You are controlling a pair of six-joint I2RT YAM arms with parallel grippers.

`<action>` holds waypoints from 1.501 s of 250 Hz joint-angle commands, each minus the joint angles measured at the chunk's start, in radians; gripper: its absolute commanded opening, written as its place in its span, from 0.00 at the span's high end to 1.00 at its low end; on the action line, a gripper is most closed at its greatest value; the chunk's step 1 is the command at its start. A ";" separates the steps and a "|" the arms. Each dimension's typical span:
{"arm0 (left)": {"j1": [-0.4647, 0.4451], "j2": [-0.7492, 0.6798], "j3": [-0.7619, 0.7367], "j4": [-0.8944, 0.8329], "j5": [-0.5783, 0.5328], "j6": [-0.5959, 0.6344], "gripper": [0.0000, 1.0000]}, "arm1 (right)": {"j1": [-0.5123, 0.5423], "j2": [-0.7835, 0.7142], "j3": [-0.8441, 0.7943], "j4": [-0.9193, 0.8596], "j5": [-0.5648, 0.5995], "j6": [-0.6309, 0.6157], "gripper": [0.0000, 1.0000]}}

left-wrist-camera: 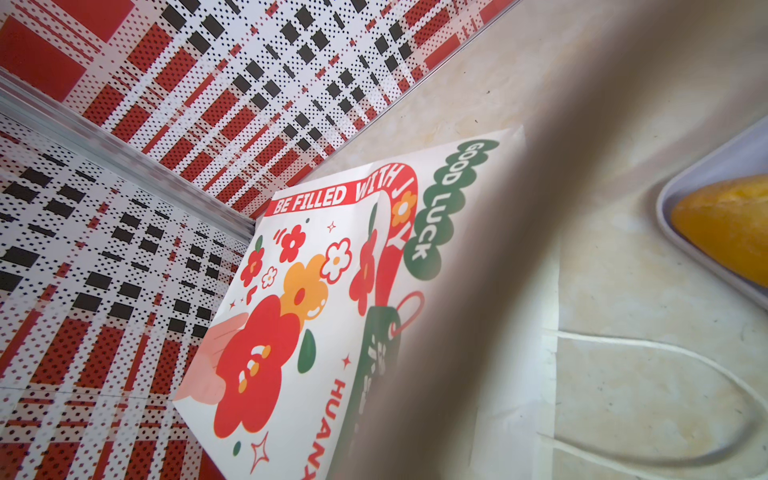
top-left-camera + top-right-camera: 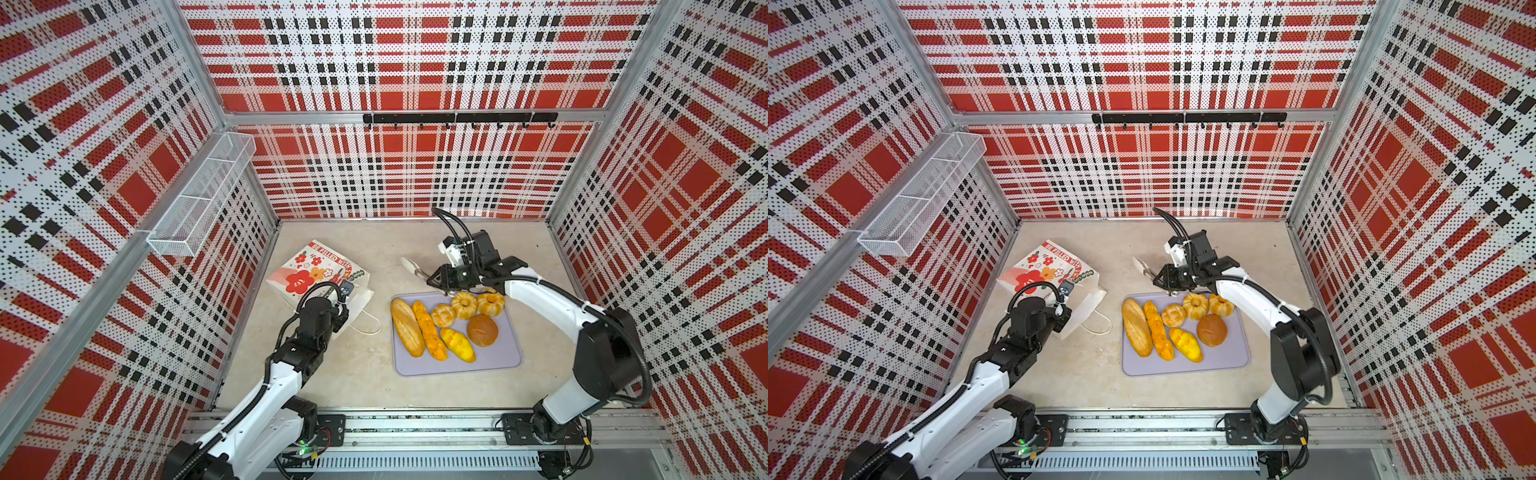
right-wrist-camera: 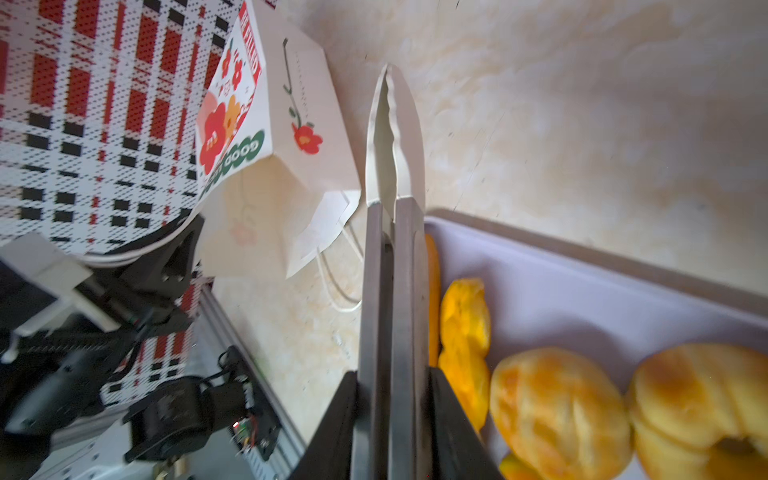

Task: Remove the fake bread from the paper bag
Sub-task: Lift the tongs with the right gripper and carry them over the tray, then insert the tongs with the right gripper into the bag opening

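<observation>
Plaid walls (image 2: 415, 62), beige table (image 2: 353, 374). The left gripper (image 2: 338, 311) pinches the rim of the tipped paper bag (image 2: 307, 270), mouth toward the tray (image 2: 494, 353). The right gripper (image 2: 440, 278) squeezes empty, closed tongs (image 2: 413, 268). Seven bread (image 2: 407, 328) pieces sit on the tray. Risk: the paper tears or slips, or the tongs snag the rim.

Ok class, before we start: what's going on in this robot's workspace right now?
The left claw is clamped on the rim of the paper bag, which lies tipped over on the table with its mouth toward the lavender tray. The right claw grips a pair of tongs, closed and empty, just beyond the tray. Seven pieces of fake bread lie on the tray. Whether any is left in the bag cannot be seen.
</observation>
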State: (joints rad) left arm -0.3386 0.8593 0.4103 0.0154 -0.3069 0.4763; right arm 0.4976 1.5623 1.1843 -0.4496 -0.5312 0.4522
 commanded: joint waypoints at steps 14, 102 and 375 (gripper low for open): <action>-0.005 -0.003 -0.010 0.029 -0.015 -0.006 1.00 | 0.065 -0.174 -0.174 0.194 -0.099 0.138 0.77; -0.004 -0.004 -0.011 0.044 -0.007 -0.014 1.00 | 0.266 -0.205 -0.406 0.594 -0.031 0.415 1.00; 0.006 -0.036 -0.040 0.084 0.027 -0.034 1.00 | 0.452 0.611 0.063 1.261 0.110 0.844 0.88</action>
State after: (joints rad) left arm -0.3408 0.8291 0.3779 0.0536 -0.2951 0.4671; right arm 0.9264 2.1502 1.2018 0.6750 -0.3988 1.2461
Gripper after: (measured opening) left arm 0.048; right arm 0.253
